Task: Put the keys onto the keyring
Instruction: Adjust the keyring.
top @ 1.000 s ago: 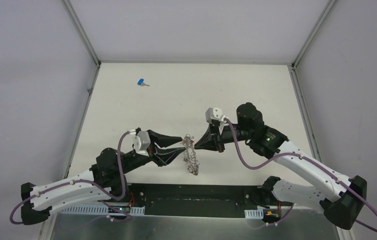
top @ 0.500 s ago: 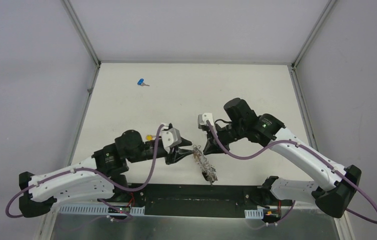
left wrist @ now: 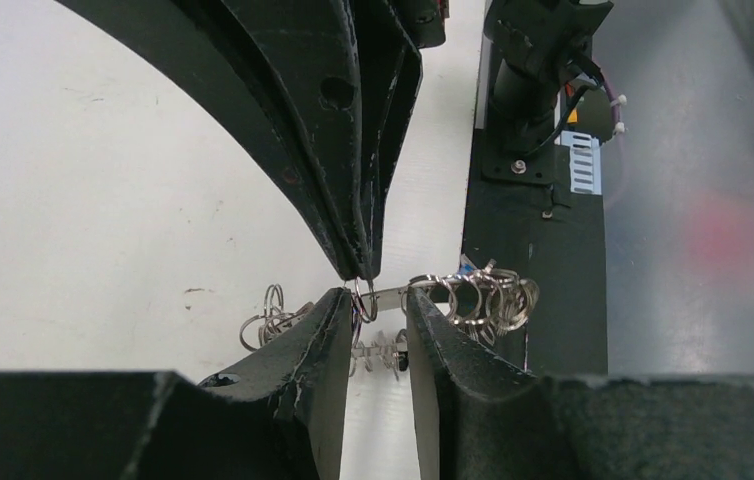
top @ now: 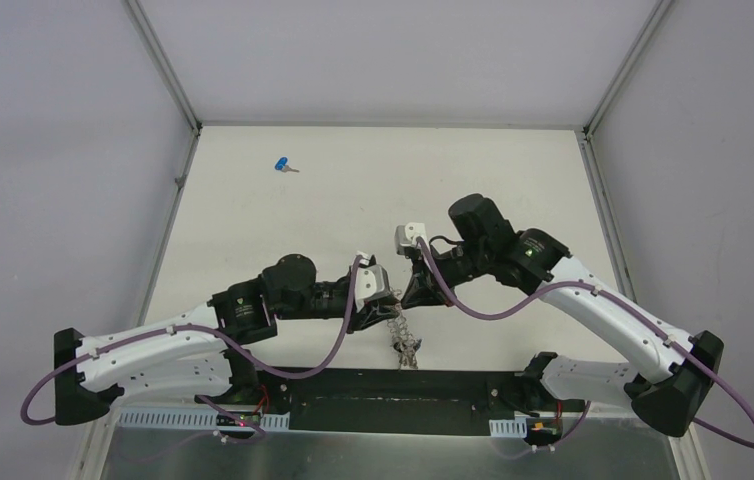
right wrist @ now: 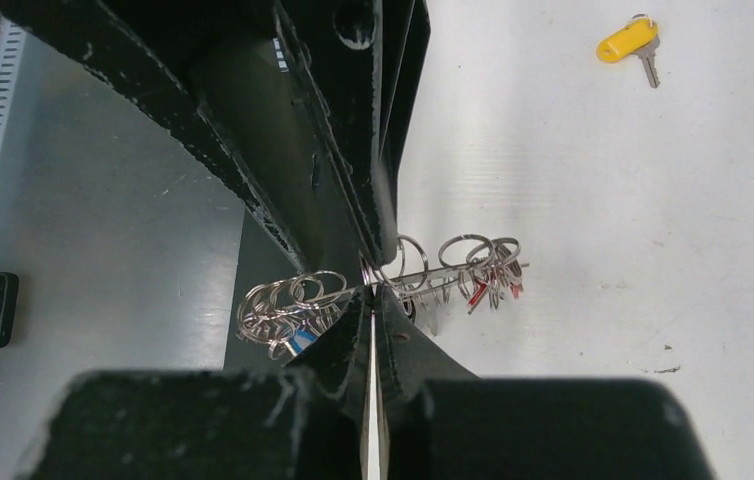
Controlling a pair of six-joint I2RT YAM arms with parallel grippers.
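Keyring (top: 403, 335): hangs over the near edge of the table (top: 513, 180), with small silver rings bunched along its wire on both sides of the spot where the two hands meet.
Right hand (right wrist: 373, 300): clenched on the ring wire, fingertips meeting on it.
Left hand (left wrist: 381, 305): closing, one finger on each side of the wire, just beside the right hand's tips (pale table shows through the gap).
Yellow key (right wrist: 628, 42): loose on the table, well apart from the ring.
Blue key (top: 282, 164): loose at the table's far left, well away from both hands.
Step in hand: probably a second grip on the ring; neither loose key is threaded yet.
Doing it well: close the left hand on bare wire, not on a dangling ring, while the right hand's pinch stops the ring swivelling.
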